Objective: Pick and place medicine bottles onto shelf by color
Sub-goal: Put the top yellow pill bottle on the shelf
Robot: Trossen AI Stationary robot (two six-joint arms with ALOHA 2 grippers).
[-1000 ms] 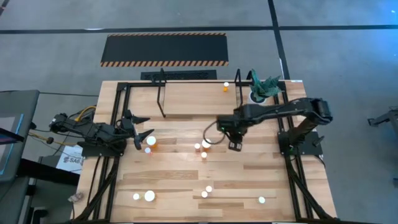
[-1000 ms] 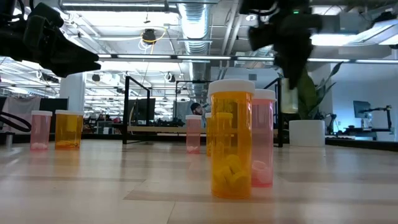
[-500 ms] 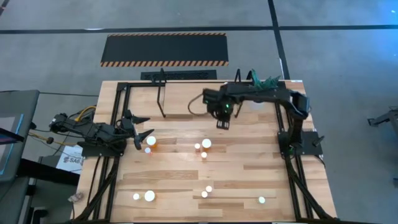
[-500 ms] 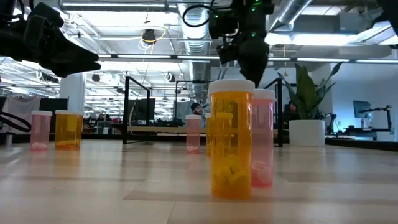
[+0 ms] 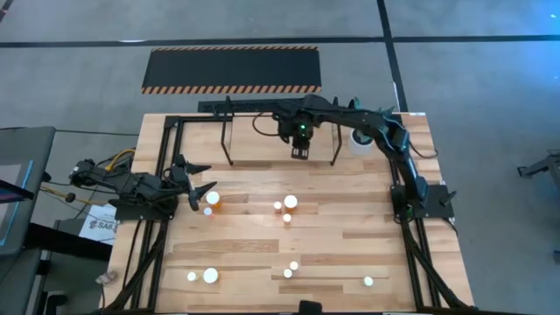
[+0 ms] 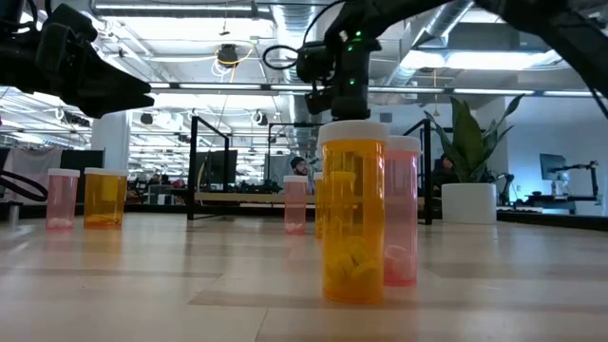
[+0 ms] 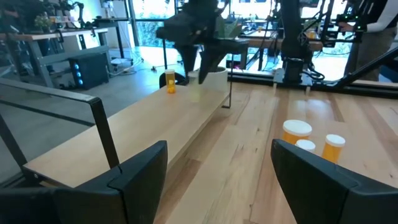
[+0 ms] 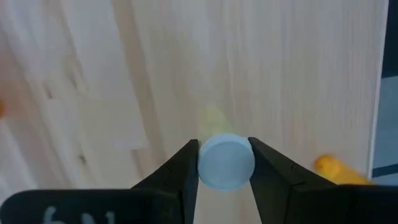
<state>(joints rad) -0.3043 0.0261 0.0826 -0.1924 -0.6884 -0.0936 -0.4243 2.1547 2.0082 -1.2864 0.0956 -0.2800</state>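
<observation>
My right gripper is over the shelf, a light wooden board in a black rod frame at the table's far side. It is shut on a small white-capped bottle. It also shows in the left wrist view and the low view. One orange bottle stands on the shelf board. My left gripper is open and empty at the table's left, beside two bottles. Several more bottles stand on the table. An orange one stands nearest in the low view. My right gripper pinches the bottle at its round white cap between its two fingers, one on each side. The fingers come from above, pointing down. The bottle stands upright below them, over the shelf board; its body is hidden under the cap.
A white pot with a green plant stands at the shelf's right end. The shelf's black posts rise above the board. Bottles stand in a cluster at mid-table and along the near edge. A hazard-striped black mat lies beyond the table.
My right gripper has gone from mid-table toward the far edge and somewhat left, carrying the bottle, and now stands over the shelf board. My left arm and the bottles on the table have kept still.
</observation>
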